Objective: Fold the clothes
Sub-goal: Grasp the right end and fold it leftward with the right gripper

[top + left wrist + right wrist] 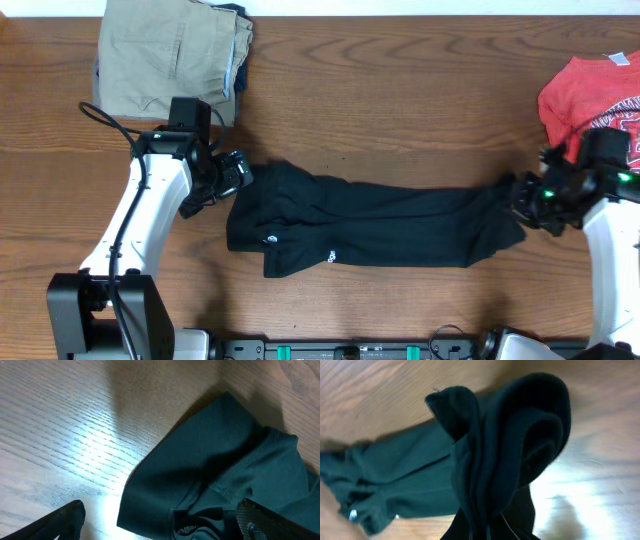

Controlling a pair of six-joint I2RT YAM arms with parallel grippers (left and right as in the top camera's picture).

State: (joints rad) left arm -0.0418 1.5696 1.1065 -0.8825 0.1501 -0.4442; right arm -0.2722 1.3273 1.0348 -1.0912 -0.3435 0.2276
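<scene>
Two grippers work over one garment. The right gripper (522, 200) is clamped shut on a bunched end of the single black shirt (370, 225). In the right wrist view the soft, matte fabric rises from between the jaws in thick rounded folds, and the rest trails off to the left across the wood. The left gripper (232, 175) stands wide open and holds nothing. Its two dark fingers (62, 519) sit far apart in the left wrist view, with a folded corner of the shirt lying flat between them, closer to the right-hand finger, and bare wood lit by a bright patch beside the other. From above, the shirt stretches as one long, rumpled band from the left jaws to the right jaws, wider and more crumpled at the left end. Two small white logo marks (272, 238) show on its near edge. The table (400, 90) is brown wood with a strong wavy grain. Other garments lie well apart from the shirt. One pair of tan khaki trousers (165, 55), folded into a flat rectangle, lies beyond the left jaws at the table's far edge. One red T-shirt (598, 90) with white lettering lies heaped beyond the right jaws.
</scene>
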